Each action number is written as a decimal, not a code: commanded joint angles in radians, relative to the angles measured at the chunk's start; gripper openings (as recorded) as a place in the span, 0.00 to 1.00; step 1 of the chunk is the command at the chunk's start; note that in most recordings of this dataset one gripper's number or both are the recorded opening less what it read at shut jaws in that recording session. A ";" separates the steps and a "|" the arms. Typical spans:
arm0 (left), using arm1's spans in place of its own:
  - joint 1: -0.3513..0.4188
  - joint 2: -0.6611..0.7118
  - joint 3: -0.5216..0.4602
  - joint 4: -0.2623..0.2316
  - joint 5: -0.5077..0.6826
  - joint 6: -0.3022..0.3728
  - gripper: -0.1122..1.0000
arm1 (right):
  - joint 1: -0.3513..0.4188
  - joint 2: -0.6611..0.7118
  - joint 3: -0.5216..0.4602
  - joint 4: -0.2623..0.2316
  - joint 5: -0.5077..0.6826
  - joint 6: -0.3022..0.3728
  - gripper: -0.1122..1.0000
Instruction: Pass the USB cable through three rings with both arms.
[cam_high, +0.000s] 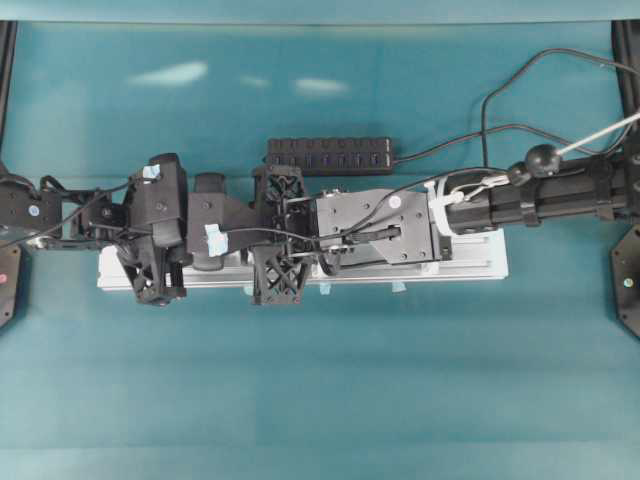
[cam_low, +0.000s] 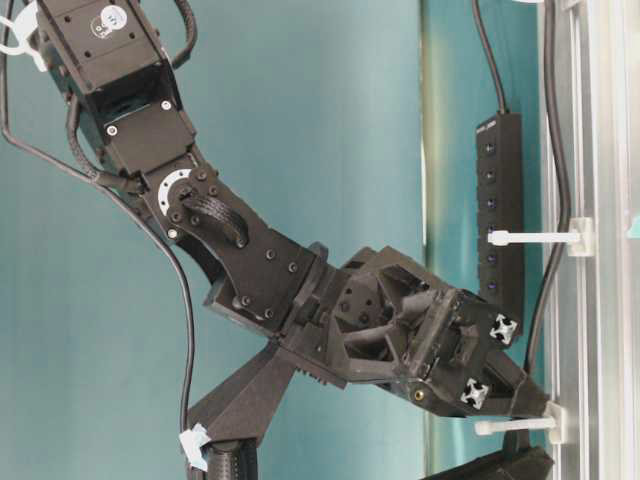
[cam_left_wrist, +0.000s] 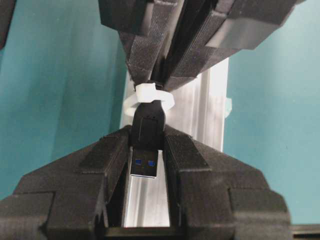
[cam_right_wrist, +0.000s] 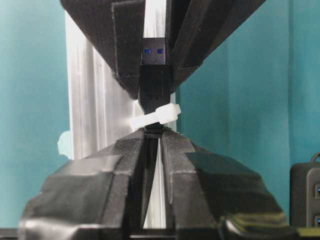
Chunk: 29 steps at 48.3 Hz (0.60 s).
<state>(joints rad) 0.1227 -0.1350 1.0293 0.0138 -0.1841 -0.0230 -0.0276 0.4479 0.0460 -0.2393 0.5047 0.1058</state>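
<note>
The USB cable's black plug pokes through a whitish ring on the silver rail. My left gripper is shut on the plug's black housing, with the metal end showing between its fingers. On the other side of that ring, my right gripper is shut on the thin cord just behind the plug. In the overhead view the left gripper and the right gripper meet tip to tip over the rail. Two rings show in the table-level view.
A black multi-port hub lies behind the rail, its own cord running off to the right. Pale blue tape tabs stick to the rail's front edge. Teal cloth covers the table around the rail.
</note>
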 joint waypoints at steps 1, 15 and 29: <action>0.002 -0.009 -0.011 0.000 -0.003 0.000 0.30 | 0.006 -0.021 -0.006 0.003 -0.002 0.000 0.03; 0.002 -0.025 -0.003 0.000 -0.002 -0.005 0.30 | 0.012 -0.025 -0.006 0.003 0.003 0.002 0.10; 0.000 -0.037 0.011 0.000 -0.002 -0.012 0.30 | 0.008 -0.052 -0.008 -0.003 0.009 0.006 0.73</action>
<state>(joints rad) 0.1227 -0.1595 1.0431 0.0123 -0.1810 -0.0337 -0.0184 0.4326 0.0460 -0.2378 0.5170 0.1058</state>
